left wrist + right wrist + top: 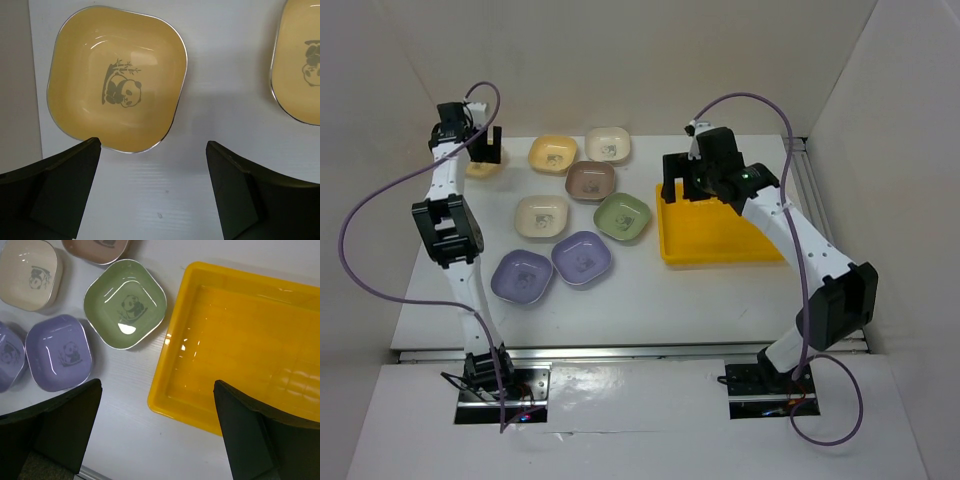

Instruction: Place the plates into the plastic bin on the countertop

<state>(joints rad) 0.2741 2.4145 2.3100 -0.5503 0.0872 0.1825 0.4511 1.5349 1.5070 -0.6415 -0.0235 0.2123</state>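
You are only beginning: all eight panda plates (pixel 541 216) are lying on the tabletop (pixel 650 300), the yellow bin (pixel 705 240) is sitting empty, and your left pincer (pixel 152 145) and right pincer (pixel 157 385) are hanging open.

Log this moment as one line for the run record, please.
left hand: open, over yellow rounded-square dish | right hand: open, above yellow-orange plastic bin edge | bin: empty | placed: none

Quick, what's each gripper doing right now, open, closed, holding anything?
Left gripper: jaws open, empty, over a yellow plate.
Right gripper: jaws open, empty, over the edge of the plastic bin.
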